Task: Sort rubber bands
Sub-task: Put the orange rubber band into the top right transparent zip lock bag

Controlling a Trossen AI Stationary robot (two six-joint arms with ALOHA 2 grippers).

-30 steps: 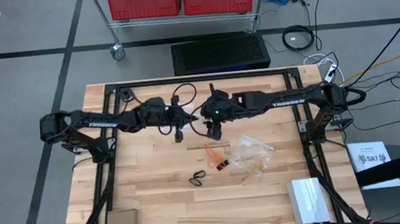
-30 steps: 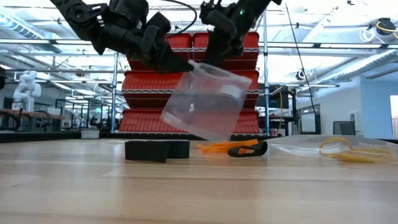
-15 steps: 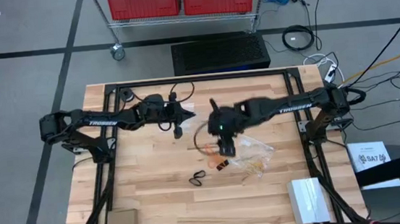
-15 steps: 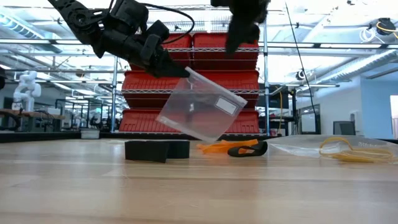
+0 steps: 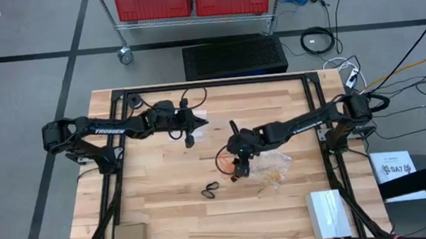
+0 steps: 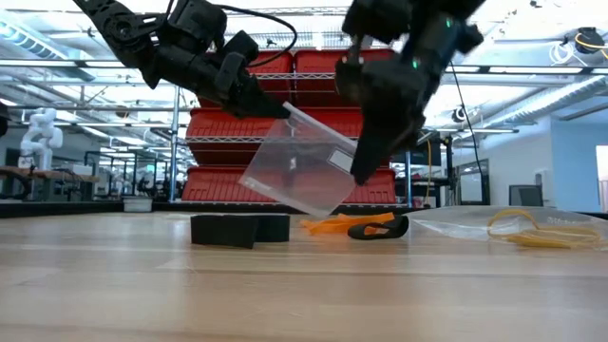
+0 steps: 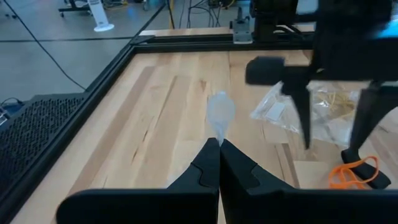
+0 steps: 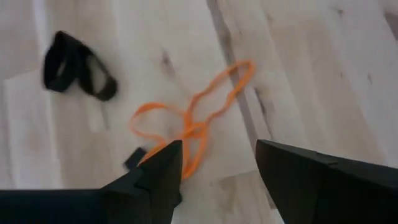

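Orange rubber bands (image 8: 193, 127) are approached by the right gripper (image 8: 217, 163) while a clear bag (image 6: 309, 161) is held up by the left gripper (image 7: 219, 149).

The right gripper's jaws are spread open, pointed down just above the orange bands on the table (image 5: 165, 193). A black band (image 8: 78, 65) lies near them, another black band (image 5: 210, 188) farther off, and tan bands (image 6: 532, 228) are seen inside a second clear bag (image 5: 272, 161) lying flat. The left jaws are closed on the raised bag's edge, above the table.
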